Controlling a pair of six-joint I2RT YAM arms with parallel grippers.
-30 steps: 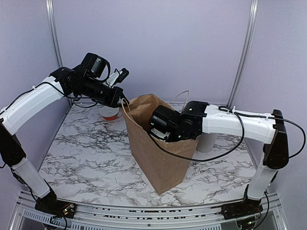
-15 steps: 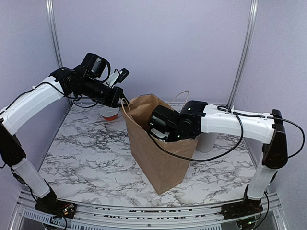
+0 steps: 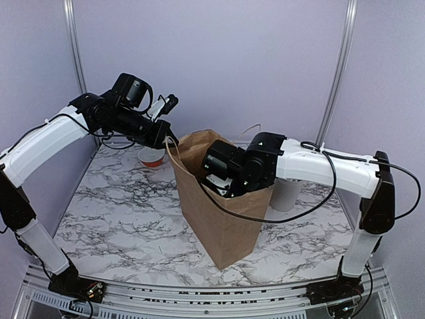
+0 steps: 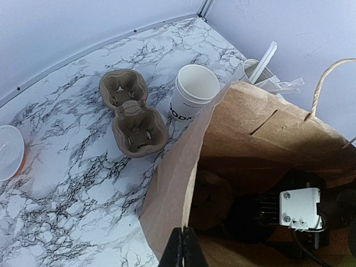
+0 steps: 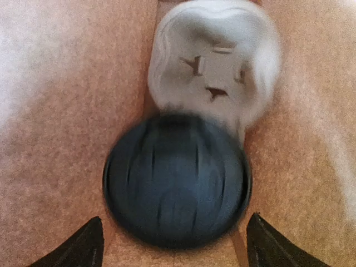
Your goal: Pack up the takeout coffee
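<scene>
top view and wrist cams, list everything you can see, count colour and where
paper bag: 1, brown, open, table centre
black lid: 1, black, inside the bag under the right claw; any cup beneath is hidden
bagged carrier: 1, pale pulp, inside the bag by the lid
table carrier: 1, brown, two empty wells, on the table beside the bag
open white cup: 1 seen, white, black lettering, next to that carrier
utensil cup: 1, white, holds white utensils, beyond the bag
small bowl: 1, white and red, far left
table: 1, white marble
left claw: shut on the bag's handle
right claw: open, down in the bag
</scene>
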